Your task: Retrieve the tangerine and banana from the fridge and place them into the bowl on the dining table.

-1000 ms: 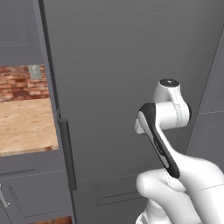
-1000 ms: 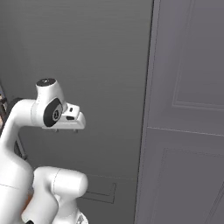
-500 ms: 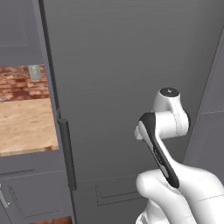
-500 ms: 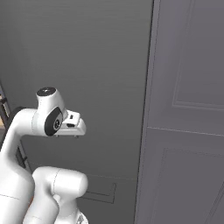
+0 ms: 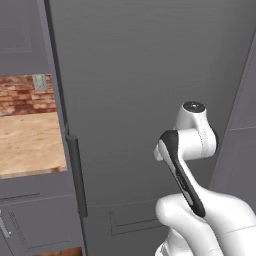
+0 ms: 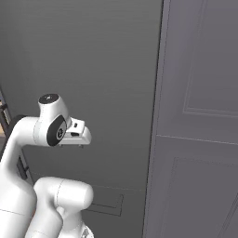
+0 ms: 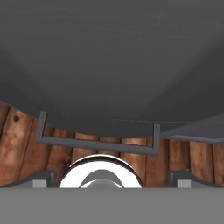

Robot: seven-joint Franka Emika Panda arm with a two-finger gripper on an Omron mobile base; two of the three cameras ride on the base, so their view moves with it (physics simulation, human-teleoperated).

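Note:
The fridge (image 5: 150, 75) is a tall dark grey front with its door shut, and its long black handle (image 5: 76, 175) runs down the left edge. My folded arm hangs just in front of the door (image 6: 93, 56). In the hand view my gripper (image 7: 113, 177) points down along the door (image 7: 109, 52), open, with nothing between the fingertips (image 7: 43, 177). The tangerine and banana are hidden behind the shut door. The bowl and the dining table are out of view.
Left of the fridge, a wooden kitchen counter (image 5: 25, 145) lies under a brick wall (image 5: 20, 95), with grey cabinet doors (image 5: 30, 225) below. A tall grey panelled cabinet (image 6: 200, 116) stands on the right. Below the hand is wooden floor (image 7: 17, 144).
The arm's wrist has sunk a little in front of the fridge door. The gripper has stayed open and the door shut.

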